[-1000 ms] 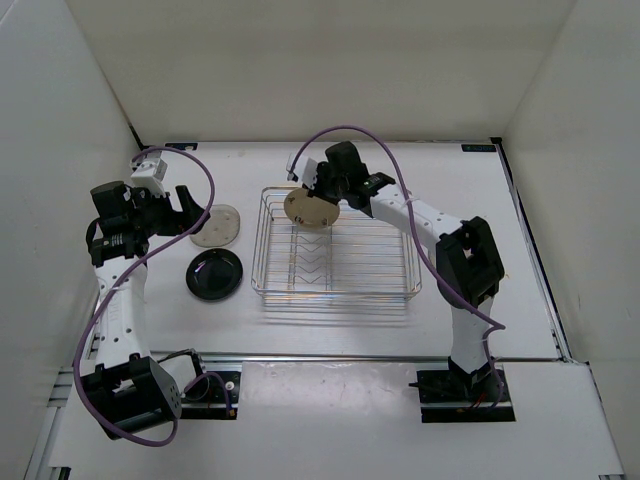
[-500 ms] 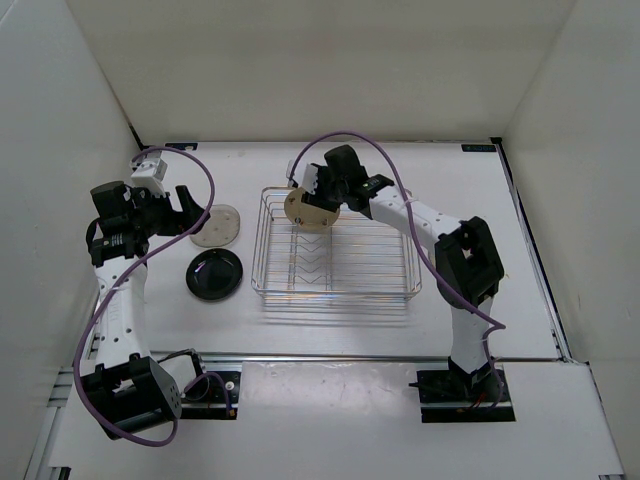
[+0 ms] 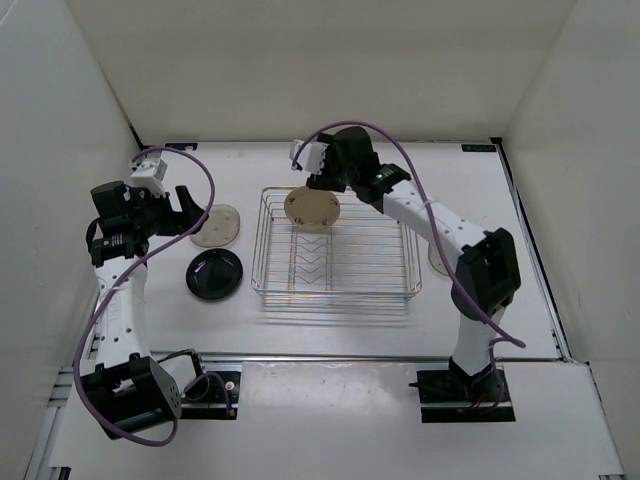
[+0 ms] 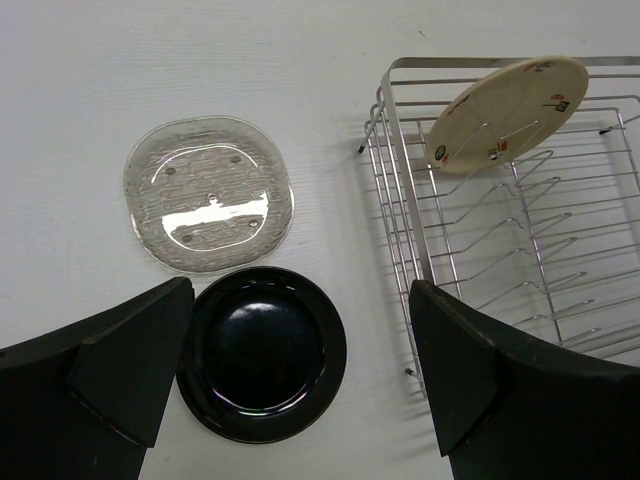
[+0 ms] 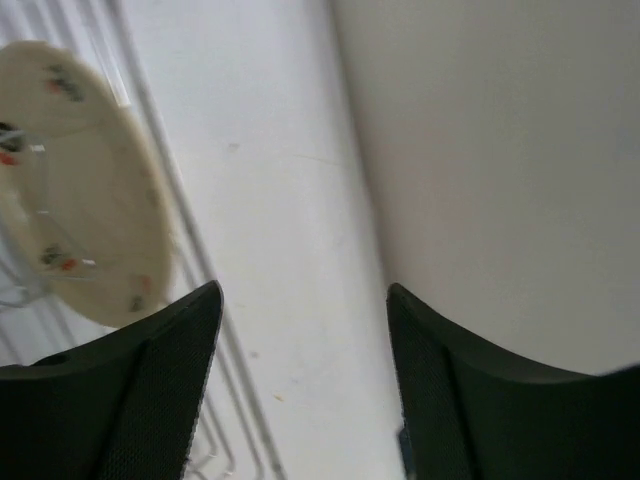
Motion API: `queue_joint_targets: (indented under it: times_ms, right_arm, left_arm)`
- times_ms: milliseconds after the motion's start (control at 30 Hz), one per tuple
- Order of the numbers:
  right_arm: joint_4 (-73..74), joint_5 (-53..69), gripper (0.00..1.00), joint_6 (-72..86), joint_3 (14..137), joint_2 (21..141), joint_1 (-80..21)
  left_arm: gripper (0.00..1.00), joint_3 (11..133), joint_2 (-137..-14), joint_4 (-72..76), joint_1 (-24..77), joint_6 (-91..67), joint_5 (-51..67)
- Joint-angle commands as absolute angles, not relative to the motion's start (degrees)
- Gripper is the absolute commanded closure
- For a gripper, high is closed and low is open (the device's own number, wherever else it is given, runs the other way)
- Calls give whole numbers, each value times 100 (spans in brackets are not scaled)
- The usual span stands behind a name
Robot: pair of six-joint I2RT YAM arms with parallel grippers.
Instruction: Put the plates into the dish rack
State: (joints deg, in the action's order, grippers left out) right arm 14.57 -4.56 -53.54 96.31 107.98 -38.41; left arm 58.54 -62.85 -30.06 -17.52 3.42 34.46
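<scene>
One round tan plate [image 3: 313, 209] stands tilted on edge among the dividers at the far end of the rectangular chrome wire dish rack [image 3: 335, 292]. Just beyond it the right gripper [image 5: 300, 300] is spread, gripping nothing; the plate sits outside the gap, beside one finger [image 5: 140, 400]. Left of the rack, the left gripper [image 4: 300, 300] gapes wide above a translucent smoky-grey plate [image 4: 209, 192] and a glossy black plate [image 4: 262, 352], both lying flat.

- Bright, even light; a soft shadow falls on the desk [image 3: 240, 330] along the near edge of the dish rack [image 3: 335, 292].
- Glare glints on the black plate [image 4: 262, 352] left of the rack.
- Right wrist view blurred.
</scene>
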Motion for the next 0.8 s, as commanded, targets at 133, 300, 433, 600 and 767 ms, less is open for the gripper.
queue_joint_targets:
  times_ms: [133, 300, 433, 600, 767]
  right_arm:
    - [-263, -2459, 9, -6548, 9414, 9606, -3569]
    - [682, -2831, 0, -5154, 8993, 8968, -2533]
    - [940, -2006, 0, -4132, 7878, 8105, -1751]
    - [1020, -1162, 0, -3447, 6656, 7367, -933]
    - [1221, -353, 0, -2875, 6346, 6979, -344]
  left_arm:
    - [0, 5906, -6661, -3015, -1784, 519, 2770]
    - [2, 6195, -7364, -2962, -2187, 519, 2908]
    - [5, 6346, -7944, -2909, -2838, 519, 3760]
    - [5, 6618, -8630, -2909, -3129, 738, 4463]
    - [9, 6680, -9394, -2909, -3129, 923, 4790]
